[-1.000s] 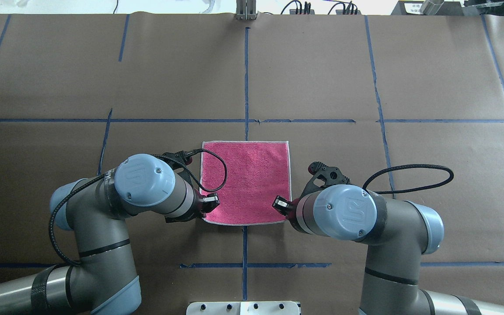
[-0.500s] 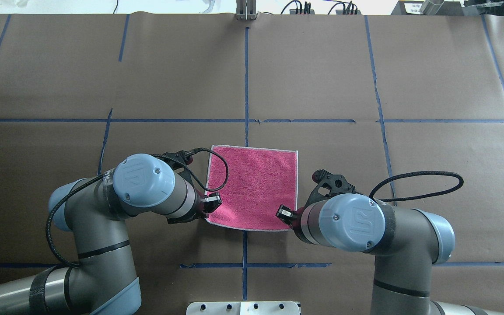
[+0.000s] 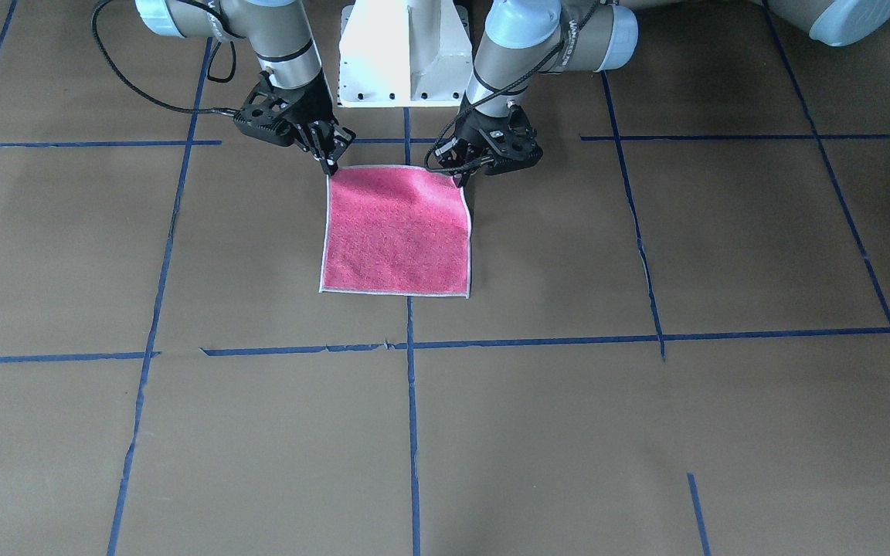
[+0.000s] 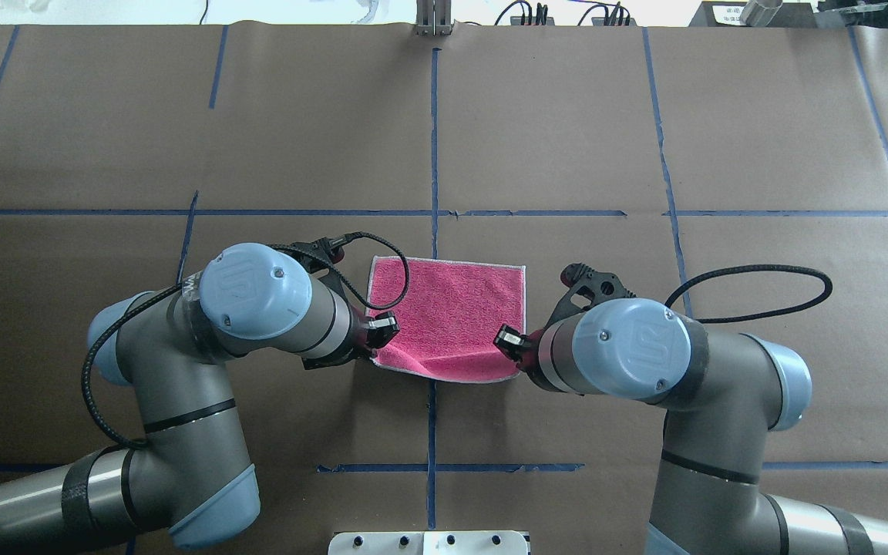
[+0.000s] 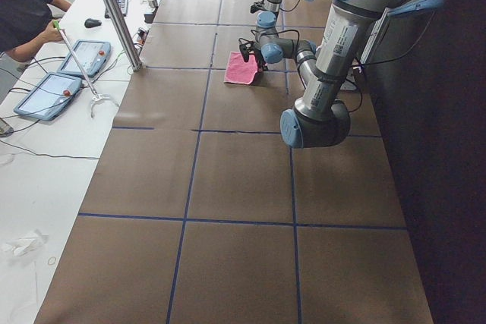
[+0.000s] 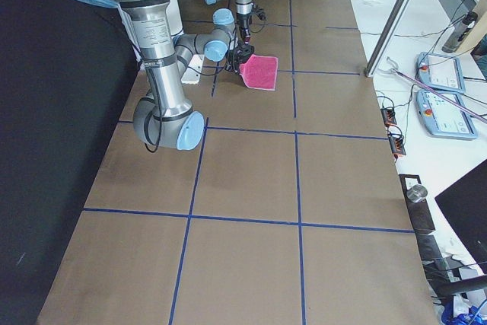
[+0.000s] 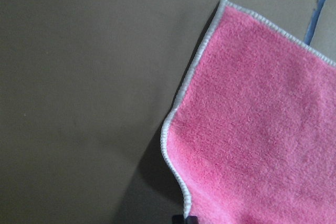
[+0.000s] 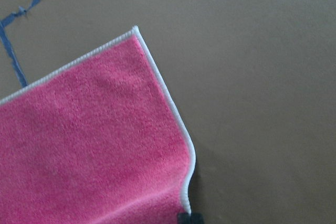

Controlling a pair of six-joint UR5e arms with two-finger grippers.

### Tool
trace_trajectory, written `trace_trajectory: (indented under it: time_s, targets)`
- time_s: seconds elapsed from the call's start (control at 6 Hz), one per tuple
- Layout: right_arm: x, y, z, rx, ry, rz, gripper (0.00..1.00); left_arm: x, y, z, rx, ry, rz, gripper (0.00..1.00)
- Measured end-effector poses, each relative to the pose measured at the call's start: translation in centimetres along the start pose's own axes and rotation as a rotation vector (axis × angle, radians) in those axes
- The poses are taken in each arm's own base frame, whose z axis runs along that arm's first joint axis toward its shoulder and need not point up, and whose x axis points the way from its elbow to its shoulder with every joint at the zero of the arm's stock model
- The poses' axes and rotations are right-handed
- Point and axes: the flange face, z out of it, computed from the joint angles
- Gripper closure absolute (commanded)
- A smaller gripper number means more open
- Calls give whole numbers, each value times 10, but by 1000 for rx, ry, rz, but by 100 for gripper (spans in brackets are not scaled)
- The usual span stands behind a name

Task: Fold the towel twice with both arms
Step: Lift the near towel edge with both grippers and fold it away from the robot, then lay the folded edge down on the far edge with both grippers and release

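The pink towel [image 4: 452, 308] lies pink face up on the brown table, its far edge flat. Its near edge is raised off the table with a crease across it. My left gripper [image 4: 374, 353] is shut on the near left corner, and my right gripper [image 4: 519, 368] is shut on the near right corner. In the front-facing view the towel [image 3: 397, 232] hangs from the left gripper [image 3: 458, 179] and the right gripper [image 3: 331, 166]. The left wrist view shows the towel [image 7: 262, 129] with a lifted hem. The right wrist view shows the towel [image 8: 94, 145] likewise.
The white pedestal base [image 3: 406, 54] stands just behind the grippers. Blue tape lines [image 4: 434, 139] cross the brown paper. A metal post [image 4: 434, 19] stands at the table's far edge. An operator [image 5: 23, 13] and tablets [image 5: 83, 55] are beside the table's far side.
Both grippers have moved away from the robot with the near corners. The towel's near edge has risen off the table and a crease has formed near it.
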Motion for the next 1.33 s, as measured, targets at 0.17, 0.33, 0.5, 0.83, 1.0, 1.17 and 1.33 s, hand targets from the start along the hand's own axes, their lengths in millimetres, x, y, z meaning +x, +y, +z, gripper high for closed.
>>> trace_trajectory:
  time_s: [0.17, 0.33, 0.5, 0.83, 1.0, 1.17, 1.33]
  targets:
    - [-14, -19, 4, 23, -4, 22, 98, 10, -14, 2, 23, -1, -14, 100]
    - [-29, -33, 10, 38, -2, 40, 98, 18, -30, 7, 47, -9, -29, 100]
    - [-38, -45, 13, 48, 0, 52, 98, 21, -46, 11, 67, -18, -43, 100]
    - [-54, -67, 23, 76, 14, 61, 98, 24, -65, 17, 93, -31, -58, 100]
    - [-69, -76, 35, 90, 30, 65, 98, 29, -69, 22, 102, -36, -61, 100]
    - [-76, -83, 43, 98, 43, 67, 98, 33, -73, 26, 117, -38, -62, 100]
    - [-78, -88, 48, 104, 52, 68, 97, 35, -78, 31, 135, -34, -60, 99]
